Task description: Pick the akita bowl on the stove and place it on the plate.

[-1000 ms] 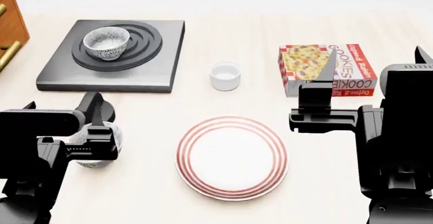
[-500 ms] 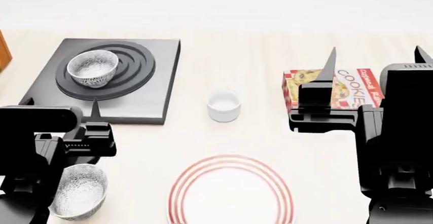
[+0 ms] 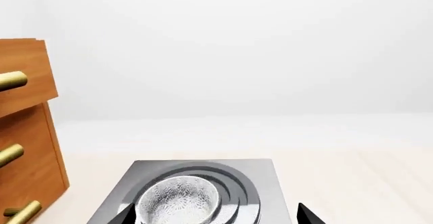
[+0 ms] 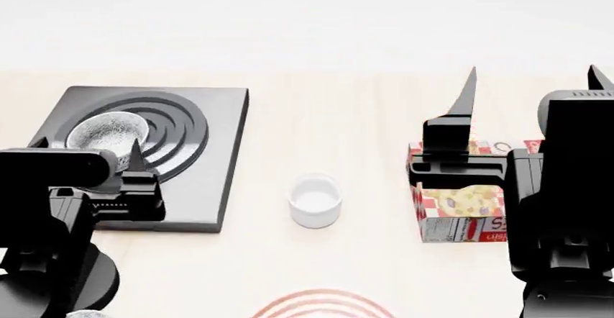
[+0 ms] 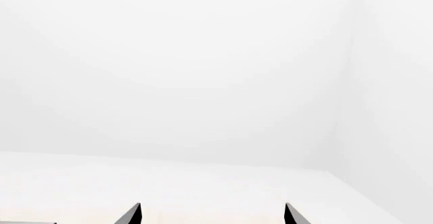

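The akita bowl (image 4: pixel 108 132) sits upright on the burner rings of the dark stove (image 4: pixel 216 160) at the left. In the left wrist view the bowl (image 3: pixel 179 203) lies ahead of my left gripper (image 3: pixel 216 218), nearer one fingertip. This left gripper (image 4: pixel 86 149) is open and empty, just before the stove's near edge. My right gripper (image 4: pixel 533 84) is open too, raised above the cookie box; nothing stands between its tips (image 5: pixel 211 215). Only the far rim of the red-ringed plate (image 4: pixel 321 302) shows, at the bottom edge.
A small plain white cup (image 4: pixel 315 201) stands between stove and plate. The cookie box (image 4: pixel 461 214) lies at the right under my right arm. A wooden drawer cabinet (image 3: pixel 27 133) with brass handles stands beside the stove (image 3: pixel 267 183). A second patterned bowl (image 4: pixel 82 313) peeks in at bottom left.
The head view has swung toward the far side: stove, cup and box slid down the picture, the plate is nearly out at the bottom, the second bowl almost gone. Both grippers stay open.
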{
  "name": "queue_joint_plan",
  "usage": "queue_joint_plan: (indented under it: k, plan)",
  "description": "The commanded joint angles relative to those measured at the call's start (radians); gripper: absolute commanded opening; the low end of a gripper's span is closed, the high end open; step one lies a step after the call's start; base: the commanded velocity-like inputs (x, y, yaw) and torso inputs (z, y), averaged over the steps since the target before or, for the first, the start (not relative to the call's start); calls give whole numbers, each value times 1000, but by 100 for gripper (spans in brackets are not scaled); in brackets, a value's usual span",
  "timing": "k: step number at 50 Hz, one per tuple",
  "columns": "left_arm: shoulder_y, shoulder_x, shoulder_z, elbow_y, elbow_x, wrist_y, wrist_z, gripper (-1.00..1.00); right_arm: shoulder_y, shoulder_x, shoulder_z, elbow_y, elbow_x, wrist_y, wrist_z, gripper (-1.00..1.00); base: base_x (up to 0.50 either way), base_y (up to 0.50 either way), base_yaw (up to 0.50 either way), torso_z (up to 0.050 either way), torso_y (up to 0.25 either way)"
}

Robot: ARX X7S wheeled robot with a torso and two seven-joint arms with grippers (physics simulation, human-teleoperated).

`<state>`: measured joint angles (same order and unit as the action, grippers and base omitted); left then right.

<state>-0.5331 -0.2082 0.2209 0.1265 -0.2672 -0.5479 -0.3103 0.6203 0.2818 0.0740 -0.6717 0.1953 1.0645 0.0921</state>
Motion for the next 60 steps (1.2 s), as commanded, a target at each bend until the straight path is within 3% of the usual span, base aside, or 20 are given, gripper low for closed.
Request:
queue_joint_plan:
  k: [1, 27, 40, 60]
  plan:
    - [-1, -2, 5, 10, -7, -9, -6, 100, 4, 2, -1, -6, 5, 9, 5, 100, 332, 0, 0, 0, 0]
    - [-26, -10, 13, 25, -21, -41, -20, 100, -3, 7, -3, 8, 12, -11, 10, 100, 314, 0, 0, 0, 0]
    - [-291, -35, 35, 7, -38, -247, -3, 100, -2, 8, -2, 1, 17, -1, 18, 100, 8, 0, 0, 0, 0]
    - [-623, 33, 99, -252, -53, -325, 81, 100, -4, 13, -2, -2, 25, -4, 22, 100, 0, 0, 0, 0, 0]
